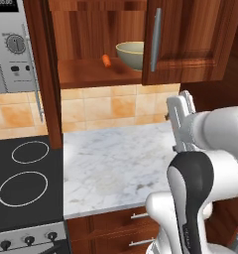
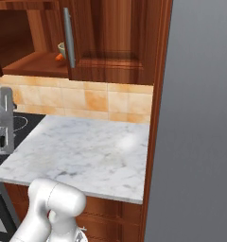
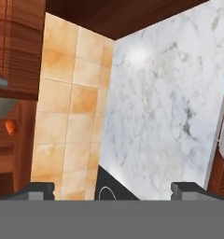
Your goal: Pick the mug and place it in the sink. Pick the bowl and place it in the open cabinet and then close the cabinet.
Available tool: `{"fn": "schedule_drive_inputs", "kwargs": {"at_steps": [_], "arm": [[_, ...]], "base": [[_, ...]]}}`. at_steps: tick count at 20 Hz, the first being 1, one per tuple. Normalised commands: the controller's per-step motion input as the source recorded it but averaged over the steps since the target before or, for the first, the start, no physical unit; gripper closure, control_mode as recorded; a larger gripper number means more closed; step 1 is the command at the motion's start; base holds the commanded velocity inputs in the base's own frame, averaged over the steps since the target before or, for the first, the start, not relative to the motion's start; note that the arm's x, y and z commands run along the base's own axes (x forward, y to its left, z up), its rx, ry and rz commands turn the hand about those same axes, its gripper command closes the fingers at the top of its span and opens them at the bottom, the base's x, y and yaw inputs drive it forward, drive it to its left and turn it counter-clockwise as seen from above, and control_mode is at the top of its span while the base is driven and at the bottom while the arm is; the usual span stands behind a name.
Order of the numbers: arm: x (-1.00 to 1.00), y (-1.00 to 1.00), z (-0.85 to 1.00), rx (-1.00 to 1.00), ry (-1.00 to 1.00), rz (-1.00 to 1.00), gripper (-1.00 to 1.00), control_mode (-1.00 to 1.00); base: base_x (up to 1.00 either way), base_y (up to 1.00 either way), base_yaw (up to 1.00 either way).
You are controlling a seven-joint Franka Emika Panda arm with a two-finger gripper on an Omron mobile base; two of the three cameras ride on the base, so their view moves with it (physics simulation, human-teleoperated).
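We see the round olive-tan ceramic bowl resting on the shelf inside the reddish-brown wooden wall cabinet, near the shelf's front edge, beside a small orange object. Our two-finger gripper hangs spread wide and empty above the white marble worktop.

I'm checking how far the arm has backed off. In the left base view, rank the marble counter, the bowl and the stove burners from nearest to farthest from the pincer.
From the pincer, open and empty:
1. Marble counter, just below and left of it.
2. Bowl, up on the cabinet shelf, beside a small orange thing.
3. Stove burners, far left.
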Motion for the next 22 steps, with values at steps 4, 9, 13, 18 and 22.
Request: {"fn": "schedule_drive_inputs", "kwargs": {"at_steps": [4, 9, 13, 18, 22], "arm": [[-0.29, 0.56, 0.0, -0.09, -0.08, 0.01, -1.0, -1.0], [-0.36, 0.57, 0.0, -0.11, -0.14, 0.0, -1.0, -1.0], [-0.3, 0.61, 0.0, -0.13, -0.14, 0.0, -1.0, -1.0], [-0.19, 0.78, 0.0, -0.12, -0.17, 0.0, -1.0, -1.0], [-0.03, 0.89, 0.0, 0.0, -0.11, 0.0, -1.0, -1.0]], "base": [[0.0, 0.0, 0.0], [0.0, 0.0, 0.0], [0.0, 0.0, 0.0], [0.0, 0.0, 0.0], [0.0, 0.0, 0.0]]}}
